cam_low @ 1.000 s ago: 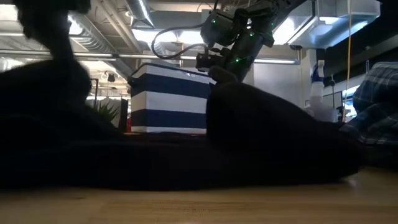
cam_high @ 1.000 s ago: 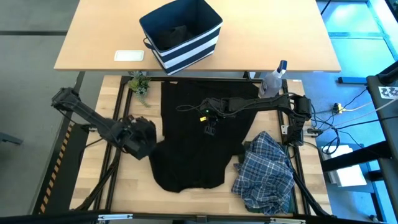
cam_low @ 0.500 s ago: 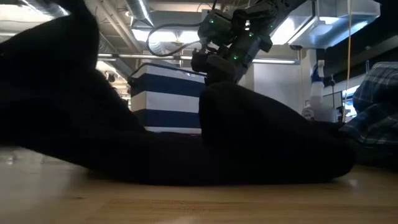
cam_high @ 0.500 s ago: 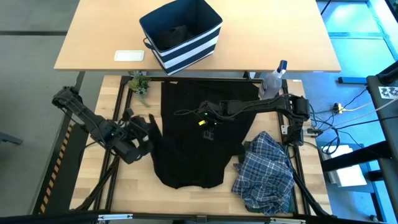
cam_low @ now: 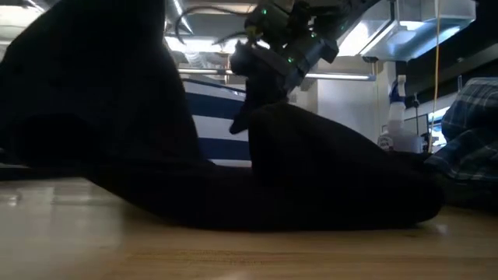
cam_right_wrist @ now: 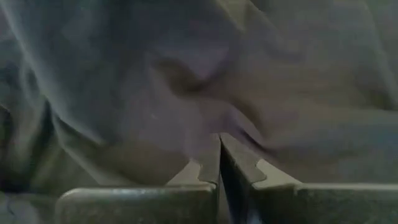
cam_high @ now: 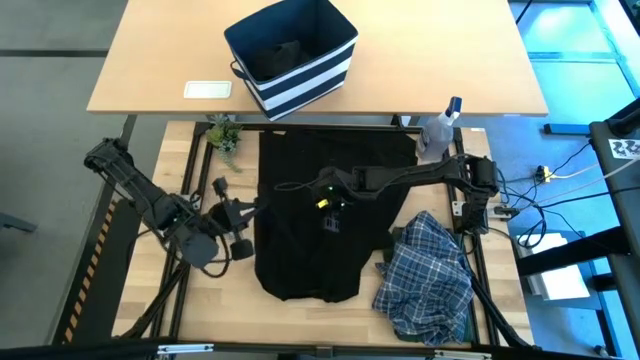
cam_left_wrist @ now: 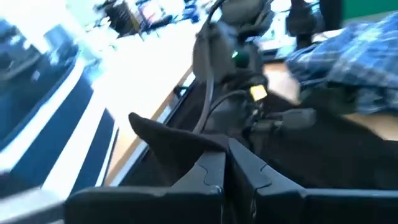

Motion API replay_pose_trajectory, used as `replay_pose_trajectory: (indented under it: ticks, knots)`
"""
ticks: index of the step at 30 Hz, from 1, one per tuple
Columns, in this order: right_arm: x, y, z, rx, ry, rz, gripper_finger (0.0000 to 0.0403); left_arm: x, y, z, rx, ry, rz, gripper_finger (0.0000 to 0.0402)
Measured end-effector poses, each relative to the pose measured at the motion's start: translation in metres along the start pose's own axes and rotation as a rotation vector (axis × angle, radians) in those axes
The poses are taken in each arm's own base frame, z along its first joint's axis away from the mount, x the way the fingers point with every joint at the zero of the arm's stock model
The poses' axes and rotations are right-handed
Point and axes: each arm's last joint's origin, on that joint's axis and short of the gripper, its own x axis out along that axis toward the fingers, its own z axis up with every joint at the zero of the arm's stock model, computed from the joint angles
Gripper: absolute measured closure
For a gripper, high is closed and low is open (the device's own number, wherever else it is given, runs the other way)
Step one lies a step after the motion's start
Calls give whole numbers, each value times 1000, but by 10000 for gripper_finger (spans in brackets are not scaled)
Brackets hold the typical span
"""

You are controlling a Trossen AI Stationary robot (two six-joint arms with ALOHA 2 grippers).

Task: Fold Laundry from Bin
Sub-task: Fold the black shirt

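A black garment [cam_high: 335,230] lies spread lengthwise on the table's middle. My left gripper [cam_high: 248,212] is shut on its left side, where a big flap [cam_low: 101,93] is raised off the table. At the garment's middle, my right gripper [cam_high: 330,205] is shut on a peak of cloth [cam_low: 261,117]. The blue-and-white plaid shirt [cam_high: 428,278] lies crumpled at the near right. The navy bin with white stripes [cam_high: 292,55] stands on the far table with a dark cloth inside. My left gripper pinches a pointed bit of the black garment's left edge [cam_left_wrist: 168,134] between its two shut fingers [cam_left_wrist: 208,174], coming nearly level from the table's left. The cloth hangs from the hold in a raised flap; the rest lies on the table. My right gripper pinches a raised fold in the middle of the black garment [cam_right_wrist: 205,118] at its fingertips [cam_right_wrist: 239,158], slanting down from the table's right side. The cloth is drawn up into a small peak [cam_low: 261,117]; all around it the garment rests on the table.
A clear spray bottle [cam_high: 440,125] stands at the far right corner of the work table, and a small green plant [cam_high: 225,135] at the far left. A white card [cam_high: 208,90] lies on the far table beside the bin. Bare wood shows at the near left [cam_high: 215,300].
My left gripper has risen and rolled, staying shut. The black garment's left lobe, which bulged out toward the table's left, is lifted off the table, leaving a straighter left edge. My right gripper has slid a little toward the left, still shut on the cloth.
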Motion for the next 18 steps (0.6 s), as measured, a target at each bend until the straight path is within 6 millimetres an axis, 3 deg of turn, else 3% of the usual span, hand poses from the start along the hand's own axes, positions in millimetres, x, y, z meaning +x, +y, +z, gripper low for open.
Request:
replay_pose_trajectory:
  ticks: [8,18]
  knots:
    - [4,23,11,-68,-117,49,391,-14,-22,18,122,-136,-147,401]
    - [7,57,17,-134,-193,113,391,-12,-62,-2,181,-26,-381,402]
